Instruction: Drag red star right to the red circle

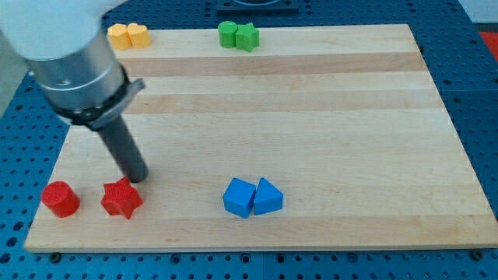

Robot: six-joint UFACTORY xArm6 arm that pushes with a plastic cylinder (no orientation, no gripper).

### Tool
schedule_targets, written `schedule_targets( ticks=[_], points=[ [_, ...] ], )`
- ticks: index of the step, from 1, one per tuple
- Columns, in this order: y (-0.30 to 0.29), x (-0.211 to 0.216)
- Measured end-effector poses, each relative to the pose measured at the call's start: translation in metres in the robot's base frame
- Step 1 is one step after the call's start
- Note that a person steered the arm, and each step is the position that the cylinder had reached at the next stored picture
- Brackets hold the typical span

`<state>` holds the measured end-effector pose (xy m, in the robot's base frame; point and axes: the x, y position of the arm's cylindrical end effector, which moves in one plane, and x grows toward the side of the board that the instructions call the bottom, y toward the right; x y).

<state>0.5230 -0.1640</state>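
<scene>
My tip (pixel 138 176), a bare rod with no tool to clench or release, stood just above and right of the red star (pixel 121 198), which lay near the counter's (pixel 327 117) bottom-left corner, just right of the red circle (pixel 60 198).

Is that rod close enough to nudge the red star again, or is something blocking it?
Probably yes. My tip sits just above and to the right of the red star, with no block between them. The red circle lies on the star's far, left side, out of the way.
</scene>
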Motion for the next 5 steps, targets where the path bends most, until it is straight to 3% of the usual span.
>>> schedule_targets(
  ticks=[3, 5],
  points=[
    [0.015, 0.044],
    [-0.004, 0.043]
  ],
)
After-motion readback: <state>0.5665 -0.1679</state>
